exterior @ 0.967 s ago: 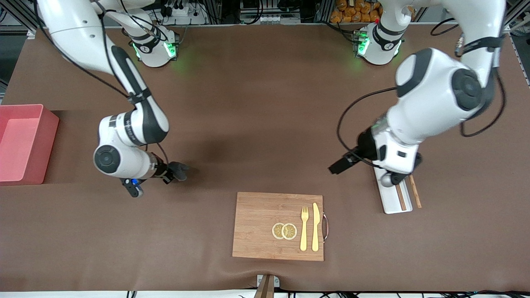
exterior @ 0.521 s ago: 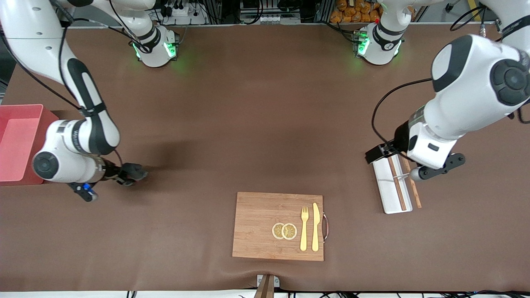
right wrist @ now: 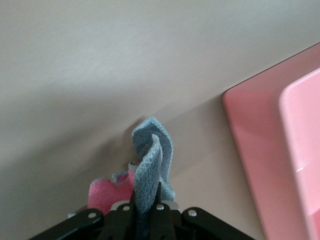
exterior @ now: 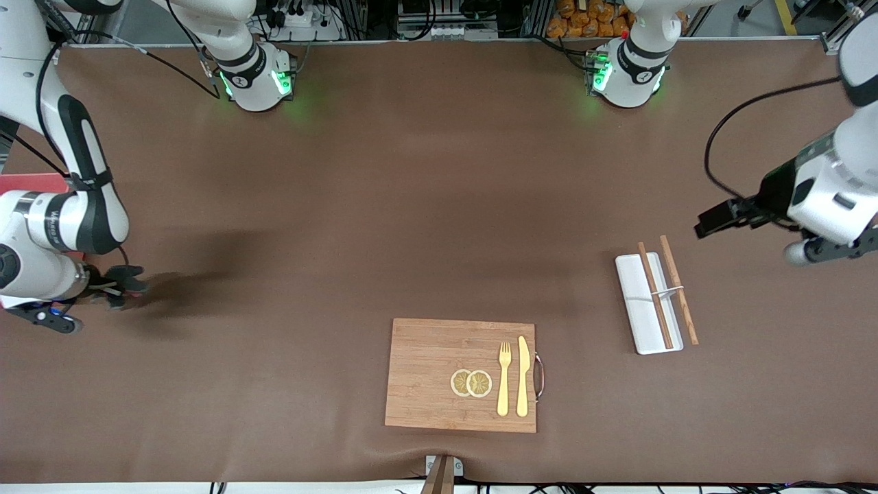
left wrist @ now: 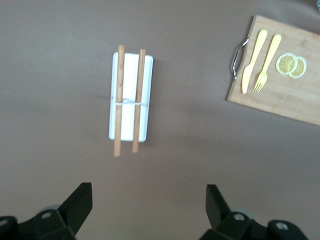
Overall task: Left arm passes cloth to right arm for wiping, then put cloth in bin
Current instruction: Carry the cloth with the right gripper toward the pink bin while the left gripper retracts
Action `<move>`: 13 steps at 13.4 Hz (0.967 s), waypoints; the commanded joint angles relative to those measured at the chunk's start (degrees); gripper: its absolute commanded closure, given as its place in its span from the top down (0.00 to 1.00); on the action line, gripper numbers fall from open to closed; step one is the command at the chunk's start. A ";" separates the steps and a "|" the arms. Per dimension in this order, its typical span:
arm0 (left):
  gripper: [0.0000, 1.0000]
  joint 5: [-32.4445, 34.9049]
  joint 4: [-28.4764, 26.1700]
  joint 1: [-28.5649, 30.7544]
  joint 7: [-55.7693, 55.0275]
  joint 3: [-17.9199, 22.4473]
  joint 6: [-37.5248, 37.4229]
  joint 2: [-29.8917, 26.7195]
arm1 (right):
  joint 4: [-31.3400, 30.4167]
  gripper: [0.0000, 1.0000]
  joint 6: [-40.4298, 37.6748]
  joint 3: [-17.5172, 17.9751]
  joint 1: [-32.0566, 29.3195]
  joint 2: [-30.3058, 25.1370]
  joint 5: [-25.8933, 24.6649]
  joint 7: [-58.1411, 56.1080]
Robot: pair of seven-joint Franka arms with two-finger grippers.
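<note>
My right gripper [exterior: 116, 287] is shut on the cloth [exterior: 129, 280] and holds it low over the table beside the bin [exterior: 31, 184]. My right arm hides most of the bin. In the right wrist view the grey cloth [right wrist: 150, 160] stands pinched between the fingers of the gripper [right wrist: 145, 207]. Its magenta part [right wrist: 106, 190] shows beside them, and the pink bin wall [right wrist: 260, 150] is close by. My left gripper [exterior: 826, 248] is open and empty over bare table at the left arm's end. In the left wrist view it [left wrist: 147, 210] is spread wide.
A white tray [exterior: 634, 302] with two wooden chopsticks [exterior: 655, 295] lies toward the left arm's end and also shows in the left wrist view [left wrist: 131, 107]. A wooden board [exterior: 425, 374] with a fork, a knife and lemon slices lies near the front edge.
My right arm has carried the cloth across the table toward the bin. My left arm has drawn away from over the tray toward its own end of the table.
</note>
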 commanded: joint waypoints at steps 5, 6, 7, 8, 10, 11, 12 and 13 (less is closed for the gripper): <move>1.00 1.10 -4.42 -1.30 1.08 1.63 -2.22 -6.52 | -0.50 0.00 0.39 2.43 6.19 4.34 2.58 15.90; 1.00 1.10 -4.69 -2.18 1.08 3.11 -2.21 -7.31 | -0.67 0.00 -0.14 2.43 8.48 4.17 6.53 17.93; 1.00 1.01 -4.95 -3.75 1.08 5.04 -2.21 -8.01 | -1.11 0.00 -0.23 2.43 10.76 3.90 10.14 20.30; 1.00 1.01 -4.95 -5.07 1.08 6.63 -2.30 -8.19 | -1.46 0.00 -0.23 2.43 12.09 3.81 12.44 22.58; 1.00 1.01 -5.04 -5.61 1.17 7.96 -2.65 -9.16 | -1.73 0.00 -0.40 2.52 16.21 3.55 17.09 29.25; 1.00 1.01 -5.04 -5.70 1.17 8.14 -2.83 -9.16 | -1.64 0.00 -0.49 2.52 18.93 3.11 19.29 33.81; 1.00 1.01 -5.04 -5.70 1.17 8.14 -2.83 -9.16 | -1.47 0.00 -0.49 2.52 21.74 2.76 22.01 38.47; 1.00 1.01 -5.13 -5.70 1.17 8.14 -2.92 -9.16 | -1.21 0.00 -0.49 2.52 24.47 2.41 23.87 41.65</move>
